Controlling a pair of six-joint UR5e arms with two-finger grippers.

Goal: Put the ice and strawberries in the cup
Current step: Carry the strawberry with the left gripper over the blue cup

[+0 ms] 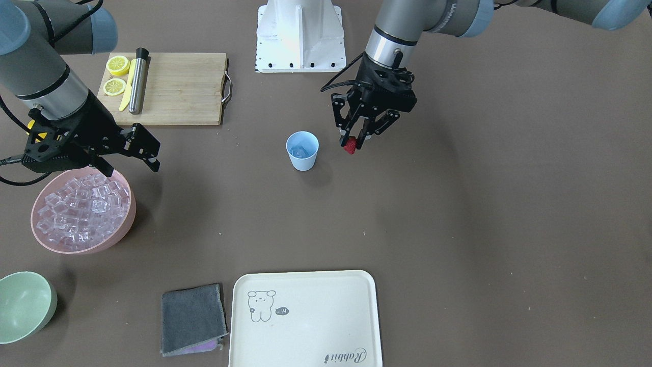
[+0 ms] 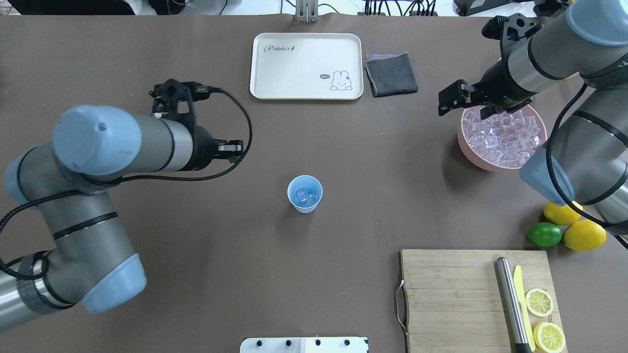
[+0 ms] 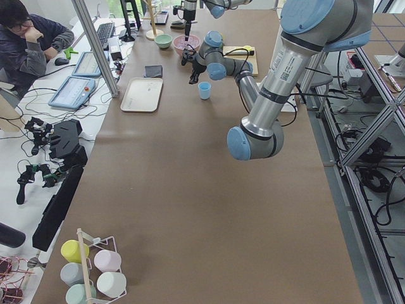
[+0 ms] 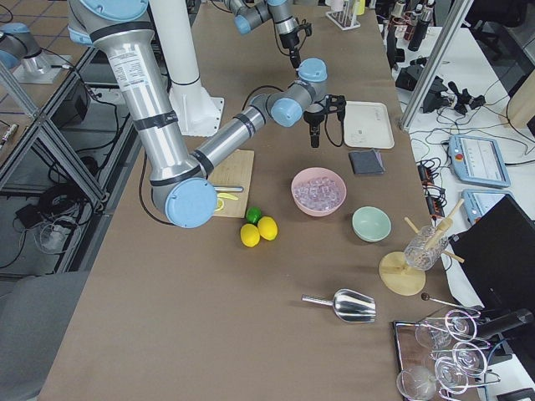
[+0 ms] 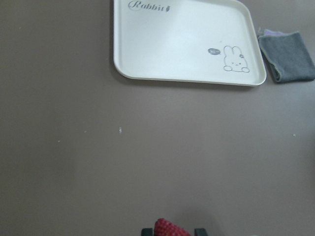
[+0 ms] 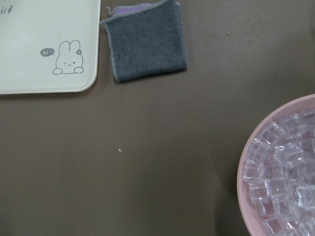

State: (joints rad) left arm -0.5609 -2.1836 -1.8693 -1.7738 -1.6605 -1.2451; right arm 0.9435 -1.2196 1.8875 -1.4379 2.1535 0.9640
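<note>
The light blue cup [image 1: 302,151] stands upright mid-table with a few clear ice cubes [image 2: 305,197] inside. My left gripper [image 1: 352,142] is shut on the small red strawberry [image 1: 349,148] and holds it above the table, just beside the cup and well above its rim. The strawberry also shows at the bottom edge of the left wrist view [image 5: 170,228]. My right gripper [image 1: 131,166] is open and empty, hovering beside the pink bowl [image 1: 125,224], which is full of ice cubes [image 1: 81,206].
A cream tray [image 1: 305,318] and a grey cloth [image 1: 192,318] lie on the operators' side. A wooden cutting board [image 1: 178,89] holds lemon slices, a yellow knife and a steel rod. A pale green bowl [image 1: 23,306] stands near the pink bowl. Lemons and a lime [image 2: 564,230] lie beside the board.
</note>
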